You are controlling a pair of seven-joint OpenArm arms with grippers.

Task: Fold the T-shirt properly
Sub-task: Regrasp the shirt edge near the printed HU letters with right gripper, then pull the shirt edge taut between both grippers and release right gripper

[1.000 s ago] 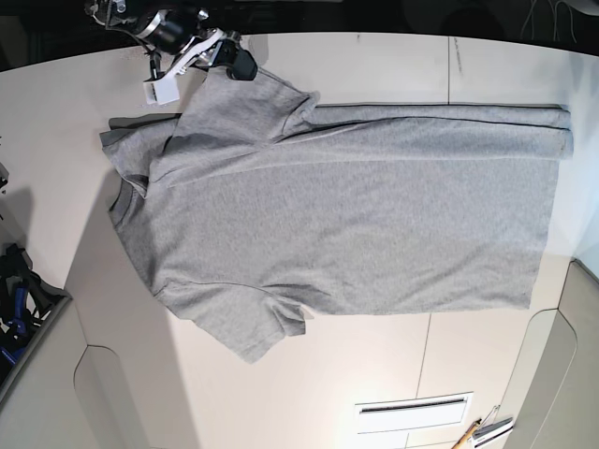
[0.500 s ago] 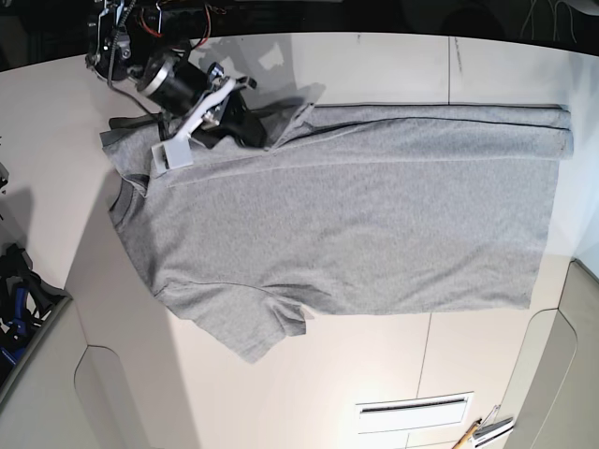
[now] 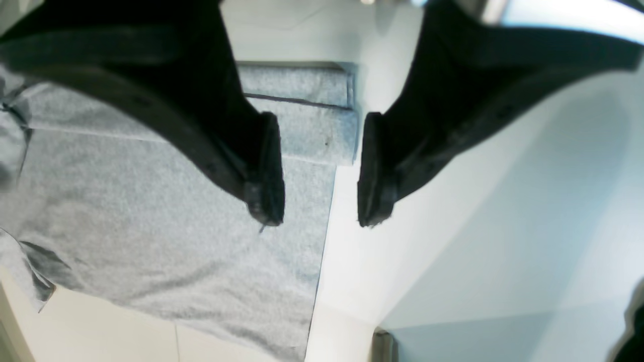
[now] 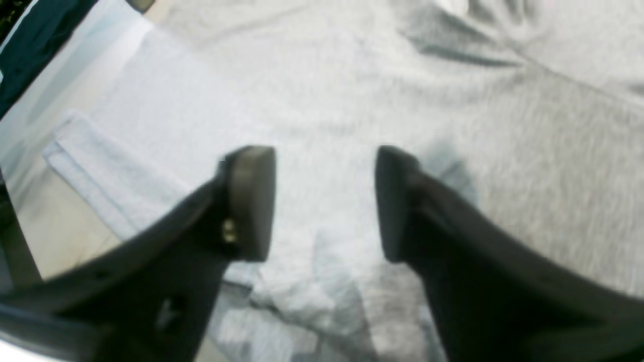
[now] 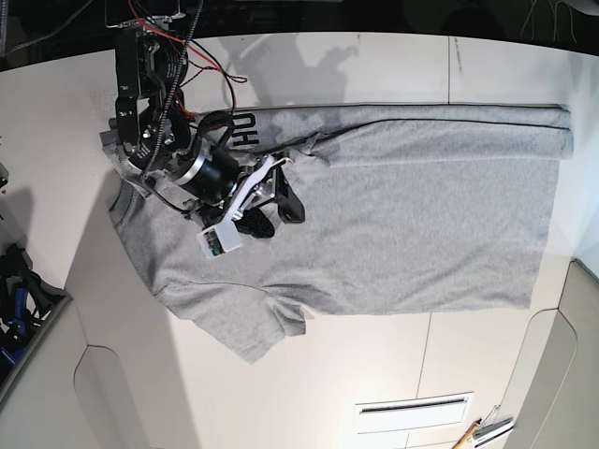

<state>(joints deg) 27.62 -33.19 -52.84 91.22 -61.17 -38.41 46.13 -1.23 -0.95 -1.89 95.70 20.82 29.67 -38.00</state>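
Note:
The light grey T-shirt (image 5: 393,215) lies spread flat on the white table (image 5: 374,65), its far long edge folded in as a narrow band. The upper sleeve is turned over onto the body, and black lettering (image 5: 245,131) shows there. My right gripper (image 5: 278,217) hovers over the chest area, open and empty; in the right wrist view the gripper (image 4: 324,201) has only shirt fabric (image 4: 528,130) beneath it. My left gripper (image 3: 317,201) is open above the hem corner of the T-shirt (image 3: 151,211), one finger over cloth and the other over bare table. The left arm is outside the base view.
A white slotted panel (image 5: 412,412) and a wooden-handled tool (image 5: 479,432) sit near the front right edge. Dark blue and black gear (image 5: 17,299) lies off the table's left side. The right arm's body and red wires (image 5: 150,84) stand over the collar end.
The right arm swept from the far sleeve corner down over the shirt body, carrying the sleeve inward. Its jaws have opened and let the sleeve go, and the lettering now shows.

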